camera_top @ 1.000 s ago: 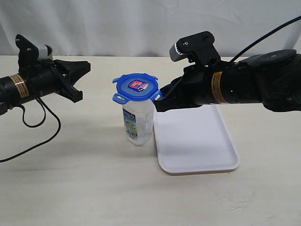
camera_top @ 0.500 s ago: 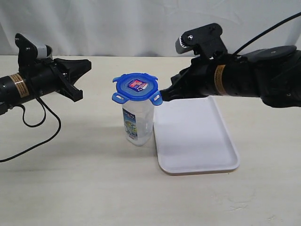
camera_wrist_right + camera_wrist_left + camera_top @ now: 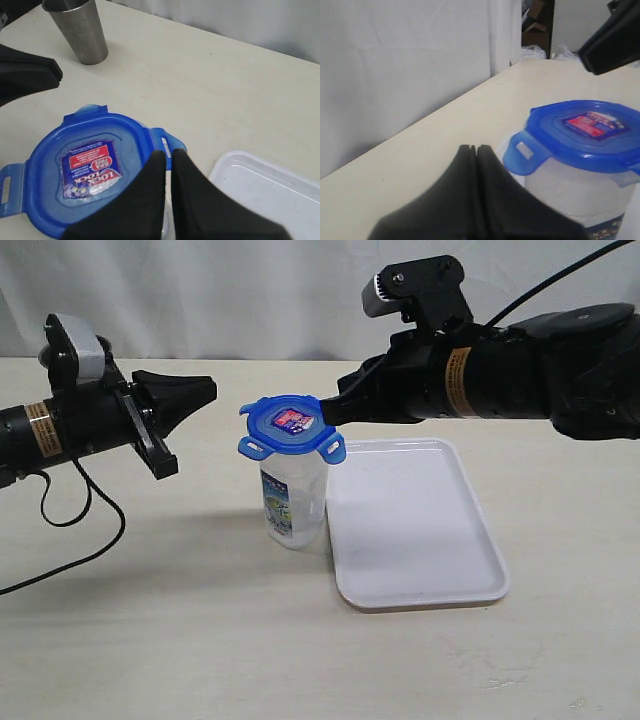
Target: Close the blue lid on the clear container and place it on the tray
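Nearest the camera lies bare table (image 3: 200, 640). Next comes the tray (image 3: 420, 602), flat and holding nothing. The container (image 3: 293, 502) stands upright on the table just beside the tray's left edge, not on it.

The lid (image 3: 290, 425) sits on the container's mouth, roughly level. Its flaps (image 3: 258, 447) flare outward rather than folding down against the wall, so I judge it placed but not yet locked.

The right gripper (image 3: 328, 412) has its fingers pressed together with nothing between them. Its tip sits at the lid's far right edge. From the wrist view it overlaps the rim, but I cannot tell whether it touches or hangs just above.

The left gripper (image 3: 208, 388) also has its fingers together and holds nothing. It points at the lid from the left, near it but clearly apart.

A steel cup (image 3: 76, 31) stands farther back on the table, well apart from the container. A pale curtain (image 3: 250, 290) closes off the back.

As for progress, the lid is seated. What is left, by my reading, is to press the flaps shut, then grip the container and set it on the tray.
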Controlling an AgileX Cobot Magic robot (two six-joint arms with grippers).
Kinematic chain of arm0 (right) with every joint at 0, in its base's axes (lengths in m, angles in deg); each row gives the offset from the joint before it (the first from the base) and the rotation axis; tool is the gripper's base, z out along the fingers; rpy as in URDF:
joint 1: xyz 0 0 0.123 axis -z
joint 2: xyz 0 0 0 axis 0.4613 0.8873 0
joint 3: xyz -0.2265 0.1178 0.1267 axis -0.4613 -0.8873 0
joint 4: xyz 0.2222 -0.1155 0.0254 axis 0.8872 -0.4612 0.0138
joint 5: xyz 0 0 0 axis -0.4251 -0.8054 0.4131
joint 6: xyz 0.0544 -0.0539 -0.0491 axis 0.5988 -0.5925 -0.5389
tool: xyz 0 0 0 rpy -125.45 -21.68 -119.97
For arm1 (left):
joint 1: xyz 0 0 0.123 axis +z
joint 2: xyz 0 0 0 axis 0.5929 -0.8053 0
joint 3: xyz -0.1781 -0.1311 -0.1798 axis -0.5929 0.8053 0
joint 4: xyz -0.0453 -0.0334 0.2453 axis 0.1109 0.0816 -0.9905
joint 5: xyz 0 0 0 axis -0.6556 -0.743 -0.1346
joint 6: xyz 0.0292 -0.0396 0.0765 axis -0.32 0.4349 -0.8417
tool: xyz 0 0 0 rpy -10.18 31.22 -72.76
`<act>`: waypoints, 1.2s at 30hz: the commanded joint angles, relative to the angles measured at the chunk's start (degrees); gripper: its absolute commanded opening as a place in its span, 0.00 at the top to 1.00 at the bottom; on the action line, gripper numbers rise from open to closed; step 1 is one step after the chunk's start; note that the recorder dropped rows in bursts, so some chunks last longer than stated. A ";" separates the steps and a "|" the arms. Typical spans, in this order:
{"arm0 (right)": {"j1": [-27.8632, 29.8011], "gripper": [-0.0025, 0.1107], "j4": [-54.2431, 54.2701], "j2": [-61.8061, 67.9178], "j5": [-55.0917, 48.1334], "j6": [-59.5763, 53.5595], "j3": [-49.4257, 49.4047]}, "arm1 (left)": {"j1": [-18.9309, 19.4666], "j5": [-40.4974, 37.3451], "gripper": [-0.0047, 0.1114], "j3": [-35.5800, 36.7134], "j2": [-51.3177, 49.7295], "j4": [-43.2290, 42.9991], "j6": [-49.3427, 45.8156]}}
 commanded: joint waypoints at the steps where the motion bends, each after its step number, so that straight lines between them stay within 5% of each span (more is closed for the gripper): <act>1: 0.04 0.94 -0.25 -0.03 0.54 0.64 -0.41 | -0.05 1.53 0.96 0.36 0.48 -2.11 0.26; 36: 0.04 0.94 -0.25 -0.13 3.51 -3.47 -0.30 | -2.75 1.53 0.96 0.39 2.56 -8.92 -2.16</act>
